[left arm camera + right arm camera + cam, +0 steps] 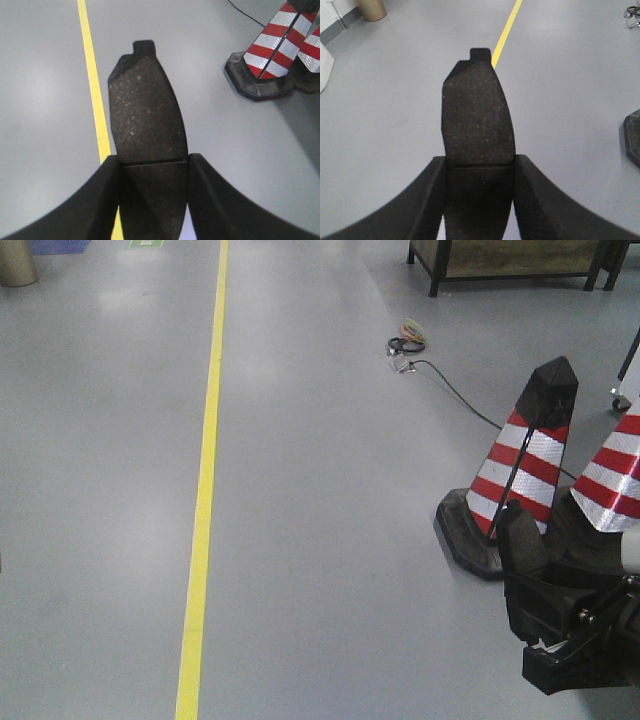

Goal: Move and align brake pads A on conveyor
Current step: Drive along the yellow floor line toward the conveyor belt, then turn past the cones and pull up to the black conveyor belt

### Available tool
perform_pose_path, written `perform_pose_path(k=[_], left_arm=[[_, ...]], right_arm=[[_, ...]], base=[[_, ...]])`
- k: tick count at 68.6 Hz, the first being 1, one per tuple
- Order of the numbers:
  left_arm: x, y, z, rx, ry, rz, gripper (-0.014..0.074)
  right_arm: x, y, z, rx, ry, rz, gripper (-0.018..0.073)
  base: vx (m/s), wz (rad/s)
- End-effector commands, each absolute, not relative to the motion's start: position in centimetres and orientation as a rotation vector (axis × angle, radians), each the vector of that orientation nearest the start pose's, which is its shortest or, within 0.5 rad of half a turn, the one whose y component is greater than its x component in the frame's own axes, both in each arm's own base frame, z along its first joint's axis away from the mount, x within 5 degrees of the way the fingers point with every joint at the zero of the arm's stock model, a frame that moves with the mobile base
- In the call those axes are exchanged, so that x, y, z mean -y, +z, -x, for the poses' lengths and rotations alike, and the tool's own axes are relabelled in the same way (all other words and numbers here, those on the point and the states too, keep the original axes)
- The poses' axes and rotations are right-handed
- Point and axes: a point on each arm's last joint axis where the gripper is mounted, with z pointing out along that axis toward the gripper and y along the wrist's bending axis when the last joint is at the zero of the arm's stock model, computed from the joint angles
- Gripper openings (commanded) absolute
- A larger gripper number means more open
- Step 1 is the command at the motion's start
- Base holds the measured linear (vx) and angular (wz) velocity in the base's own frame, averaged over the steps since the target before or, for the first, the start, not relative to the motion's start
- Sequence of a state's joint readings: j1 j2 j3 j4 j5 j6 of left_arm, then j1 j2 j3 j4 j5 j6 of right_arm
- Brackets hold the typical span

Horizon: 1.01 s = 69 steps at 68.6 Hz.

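Observation:
In the left wrist view a dark-grey brake pad [145, 105] with a thin groove across its middle sticks out forward from my left gripper [152, 159]. The gripper is shut on the pad's sides at the groove. My right gripper [480, 160] is shut the same way on a second brake pad [477, 115]. Both pads hang in the air above the grey floor. The conveyor is out of view in every frame. A black arm part [565, 625] shows at the lower right of the front view, and it is my right arm.
A yellow floor line [205, 480] runs front to back. Two red-and-white striped cones [525, 475] stand at the right on black bases. A cable [445, 380] trails across the floor towards a dark bench [520, 265] at the back. A cardboard tube [370, 9] stands far left.

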<state>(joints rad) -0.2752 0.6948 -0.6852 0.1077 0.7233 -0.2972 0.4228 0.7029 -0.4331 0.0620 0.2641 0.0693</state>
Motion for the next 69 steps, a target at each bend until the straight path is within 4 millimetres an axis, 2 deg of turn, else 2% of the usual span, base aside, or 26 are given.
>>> perform_pose_path(k=[1,29,69], left_arm=[[3.09,33.54,-12.88,-2.111,-0.221,-0.04,0.0093],[3.09,33.54,-12.88,-2.111,-0.221,-0.04,0.0093],[3.09,33.54,-12.88,-2.111,-0.221,-0.04,0.0093]], right_arm=[[-6.04,29.09,-13.31,-1.885,0.377,0.291,0.0029],[-6.04,29.09,-13.31,-1.885,0.377,0.291,0.0029],[-6.04,29.09,-13.31,-1.885,0.377,0.291,0.0029]], base=[[0.53,-0.09],[0.52,-0.15],[0.46,-0.31]])
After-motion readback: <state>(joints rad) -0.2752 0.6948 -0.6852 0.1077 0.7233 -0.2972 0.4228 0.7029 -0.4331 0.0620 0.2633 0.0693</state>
